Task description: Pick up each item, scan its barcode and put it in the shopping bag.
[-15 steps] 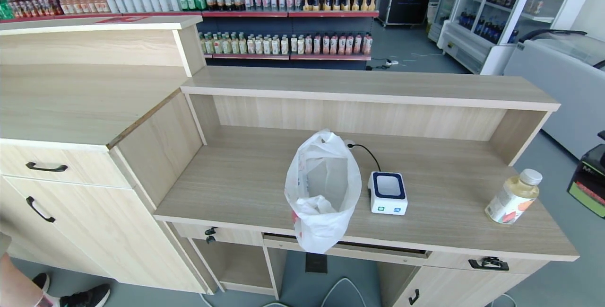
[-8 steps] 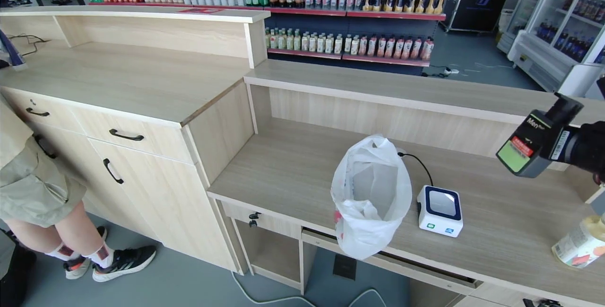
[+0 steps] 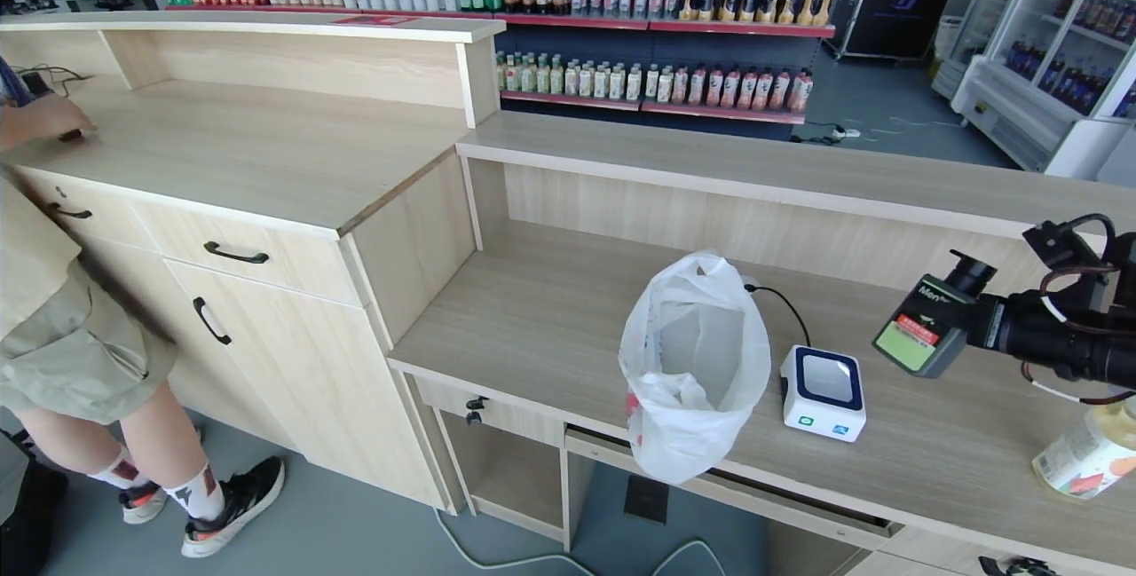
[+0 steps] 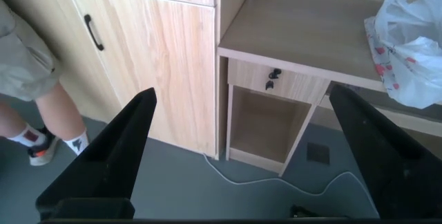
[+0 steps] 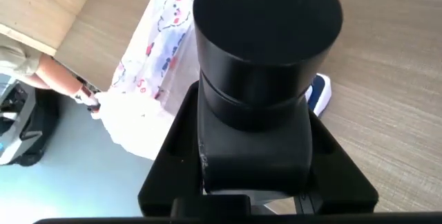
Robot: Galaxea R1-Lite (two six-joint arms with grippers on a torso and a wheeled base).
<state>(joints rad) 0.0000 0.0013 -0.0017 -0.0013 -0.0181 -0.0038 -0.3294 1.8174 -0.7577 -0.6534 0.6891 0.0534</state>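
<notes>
Over the worktop [image 3: 550, 327], right of the open shopping bag [image 3: 694, 363], held the dark bottle [image 3: 932, 327] sideways, near the scanner [image 3: 823, 391] but not yet above it. Probably needed to lower it with the barcode side facing the scanner window. Gripped it tight between the right fingers [image 5: 162, 182]; had the left fingers [image 4: 103, 169] wide apart, empty.

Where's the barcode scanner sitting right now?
Head view: the barcode scanner sits on the lower counter, just right of the shopping bag, left of the held dark bottle.
</notes>
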